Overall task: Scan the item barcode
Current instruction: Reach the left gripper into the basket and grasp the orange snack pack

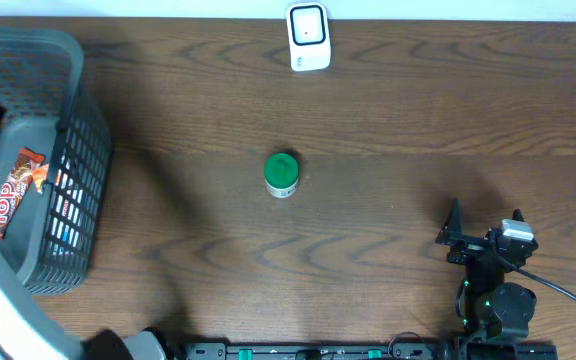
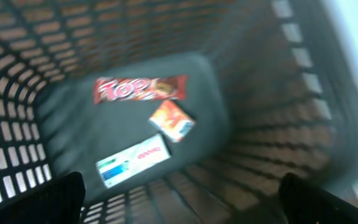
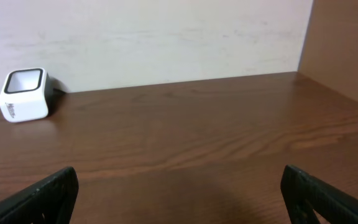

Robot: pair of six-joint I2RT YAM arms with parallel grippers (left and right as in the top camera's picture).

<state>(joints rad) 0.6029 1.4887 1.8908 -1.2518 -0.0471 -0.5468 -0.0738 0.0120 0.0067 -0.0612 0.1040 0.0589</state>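
Where the counter (image 1: 388,120) lies closest to the robot base, the right claw (image 1: 483,228) sits nearer than the green-lidded jar (image 1: 281,175) and well to the jar's right. Its 2 fingers (image 3: 51,190) stand fully apart with nothing between them, and they face the far side of the counter.

Left of the jar and well apart from it, a grey mesh basket (image 1: 78,170) stands on the counter. The left claw (image 2: 185,199) hangs above the basket's interior, pointed down into it. Its 2 fingers are spread wide and grip nothing. The left wrist view is blurred.

3 packaged items lie flat on the basket floor:
- a white-and-blue packet (image 2: 132,162), nearest the left claw;
- a small orange packet (image 2: 171,121), just beyond the first;
- a red bar (image 2: 140,89) marked "Top", farthest from the claw.

Other print on these items is too blurred to read.

The jar stands upright near the middle of the counter, alone and clear of both claws. Its label is too small to read.

Beyond the jar and slightly to its right, the white scanner (image 1: 308,38) sits at the far edge of the counter, its dark-framed window on its upper face. A pale wall (image 3: 166,37) rises directly behind the scanner.
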